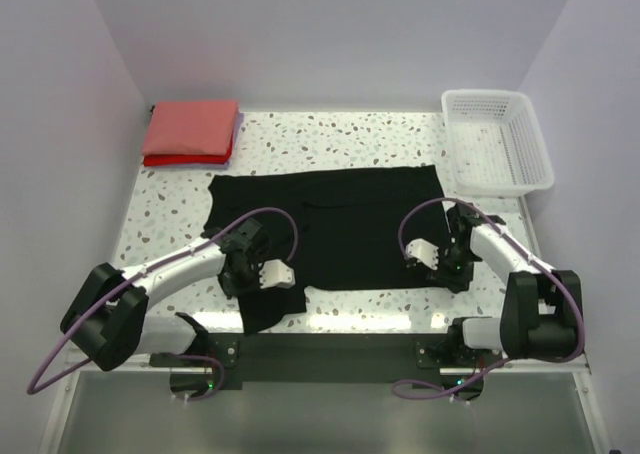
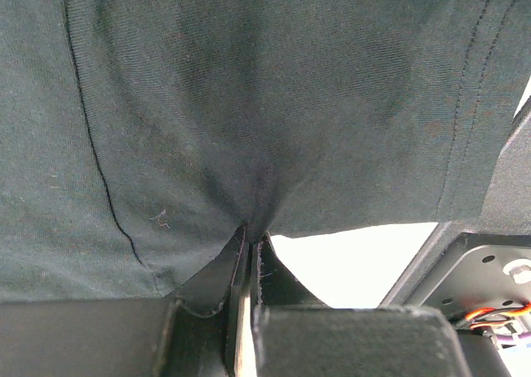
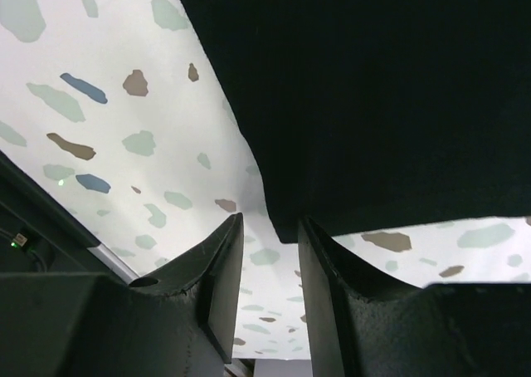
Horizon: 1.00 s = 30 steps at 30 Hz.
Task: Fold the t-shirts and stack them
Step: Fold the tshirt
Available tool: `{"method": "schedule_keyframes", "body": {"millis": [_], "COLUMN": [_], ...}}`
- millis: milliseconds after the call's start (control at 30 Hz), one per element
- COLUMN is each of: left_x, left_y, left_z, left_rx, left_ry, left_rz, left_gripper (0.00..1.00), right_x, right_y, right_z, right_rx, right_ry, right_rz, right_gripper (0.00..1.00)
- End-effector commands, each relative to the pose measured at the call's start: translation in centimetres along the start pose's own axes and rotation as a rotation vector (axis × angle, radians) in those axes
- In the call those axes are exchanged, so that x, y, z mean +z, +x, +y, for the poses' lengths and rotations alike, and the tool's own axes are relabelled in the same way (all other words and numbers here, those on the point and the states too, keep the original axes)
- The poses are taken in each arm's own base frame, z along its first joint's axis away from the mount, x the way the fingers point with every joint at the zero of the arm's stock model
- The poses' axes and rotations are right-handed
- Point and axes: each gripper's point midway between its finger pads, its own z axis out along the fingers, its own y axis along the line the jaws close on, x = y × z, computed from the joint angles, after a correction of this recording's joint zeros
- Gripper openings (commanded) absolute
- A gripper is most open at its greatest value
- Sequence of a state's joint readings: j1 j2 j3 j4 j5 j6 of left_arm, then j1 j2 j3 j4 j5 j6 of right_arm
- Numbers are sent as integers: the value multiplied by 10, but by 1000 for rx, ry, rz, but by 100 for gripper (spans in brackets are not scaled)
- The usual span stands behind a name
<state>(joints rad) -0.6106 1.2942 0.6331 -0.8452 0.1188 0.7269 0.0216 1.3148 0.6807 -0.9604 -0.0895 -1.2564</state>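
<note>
A black t-shirt (image 1: 340,224) lies spread flat across the middle of the table. My left gripper (image 1: 252,277) is at its near left corner. In the left wrist view the gripper (image 2: 250,237) is shut on a pinched fold of the black cloth (image 2: 249,103). My right gripper (image 1: 445,267) is at the shirt's near right corner. In the right wrist view the gripper (image 3: 270,223) is open, and the black shirt's (image 3: 373,86) corner lies just past the fingertips, not gripped. Folded coral-red t-shirts (image 1: 190,129) are stacked at the back left, with a thin purple-blue edge (image 1: 239,124) beside them.
A white lattice basket (image 1: 485,93) stands at the back right, close to the black shirt's far right corner. The speckled tabletop (image 1: 330,134) shows between the stack and the basket. Walls close in the back and both sides.
</note>
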Motion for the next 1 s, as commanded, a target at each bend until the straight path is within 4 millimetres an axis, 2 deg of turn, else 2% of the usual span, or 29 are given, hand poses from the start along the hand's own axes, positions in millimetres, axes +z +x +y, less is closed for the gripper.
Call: {"method": "schedule_keyframes", "body": {"millis": [0, 100, 167, 200, 233, 367, 400, 433, 467, 567, 600, 967], "left_x": [-4, -5, -8, -10, -12, -28, -37, -42, -53, -71, -74, -90], "left_y": [-1, -1, -2, -3, -4, -9, -15, -14, -19, -19, -18, 8], "left_z": [-1, -1, 1, 2, 1, 10, 18, 17, 27, 31, 31, -11], "left_rx": [7, 3, -8, -14, -21, -41, -41, -48, -55, -49, -49, -33], "left_ry": [17, 16, 10, 8, 16, -1, -20, -6, -27, -35, -39, 2], "left_rz": [-11, -14, -25, -33, -40, -78, -98, -102, -130, -144, -145, -127], "left_gripper": [0, 0, 0, 0, 0, 0, 0, 0, 0, 0, 0, 0], "right_x": [12, 19, 21, 20, 20, 3, -7, -16, -22, -44, -47, -63], "right_y": [-4, -3, -1, -2, -2, -10, -16, -19, -19, -25, -24, -9], "right_z": [-2, -8, -8, -13, -12, -19, -19, -21, -17, -19, -14, 28], "right_rx": [-6, -1, 5, 10, 15, 26, 29, 28, 29, 0, -6, -20], "right_ry": [6, 33, 43, 72, 78, 110, 100, 115, 106, 149, 136, 108], "right_rz": [-15, 1, 11, 7, 4, -28, -52, -65, -65, -102, -98, -91], "right_gripper": [37, 36, 26, 21, 0, 0, 0, 0, 0, 0, 0, 0]}}
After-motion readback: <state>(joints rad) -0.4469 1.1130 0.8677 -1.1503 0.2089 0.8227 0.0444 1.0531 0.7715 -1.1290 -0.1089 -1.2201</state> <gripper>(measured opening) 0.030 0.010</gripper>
